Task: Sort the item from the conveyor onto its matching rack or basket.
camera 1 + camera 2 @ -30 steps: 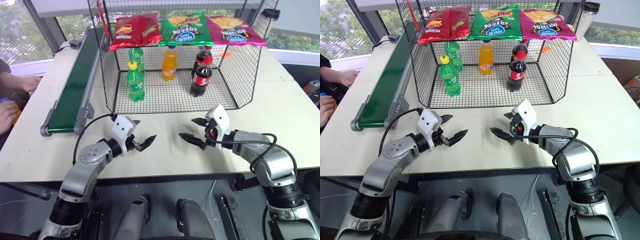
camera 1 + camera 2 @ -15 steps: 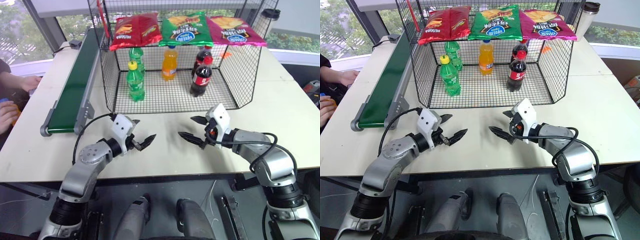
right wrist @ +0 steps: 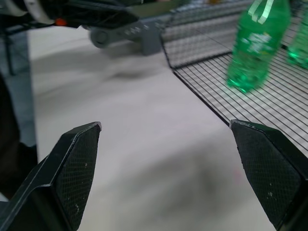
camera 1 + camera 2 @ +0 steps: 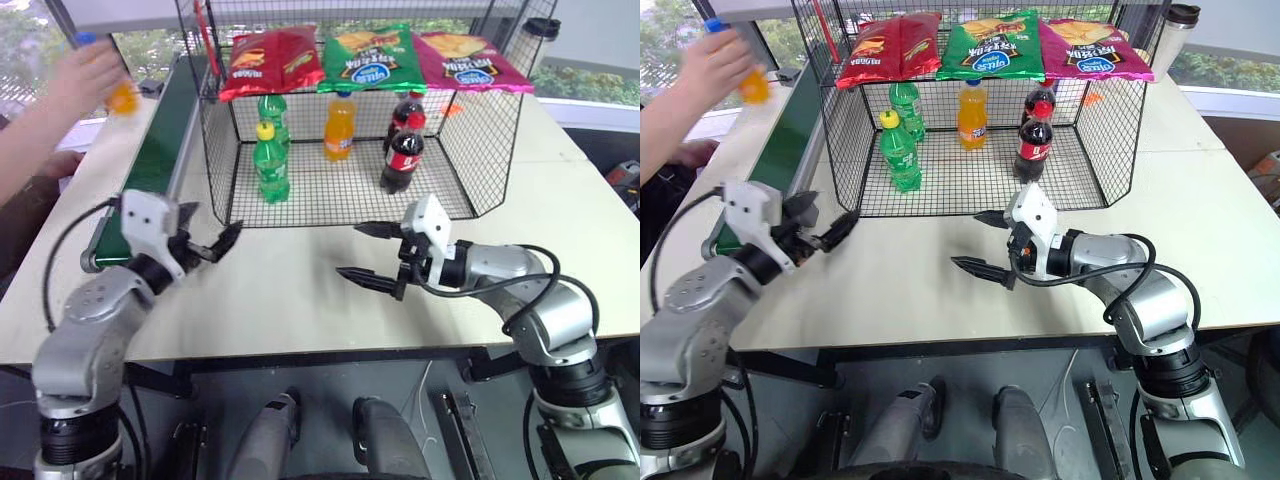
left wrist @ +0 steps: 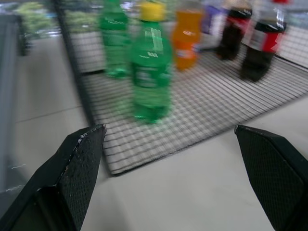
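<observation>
Your left gripper [image 4: 205, 243] is spread wide and holds nothing; it hangs above the table just beside the near end of the conveyor [image 4: 150, 170], fingers aimed toward the cage. Your right gripper [image 4: 372, 255] is likewise spread and empty, over the bare table [image 4: 300, 290] in front of the cage, pointing across toward the left.

Look outward from the left gripper. The green belt runs away from you along the left edge of the table, and nothing rides on the stretch you can see. The orange soda bottle [image 4: 118, 90] is not on the belt yet: a person's hand [image 4: 85, 70] holds it up in the air over the far left, beside the conveyor's far part, blue cap uppermost and tilted. So your target lies far and to the left of the left gripper, well apart from it, and a good deal farther from the right one. I judge the left arm the one to take it.

The black wire cage [image 4: 215, 150] stands to the right of the belt, with green bottles [image 4: 270, 160] at its left, one orange bottle [image 4: 339, 127] mid-back and cola bottles [image 4: 402, 150] at the right.

Wait for the bottle to be set down; its long axis cannot be judged until then.
</observation>
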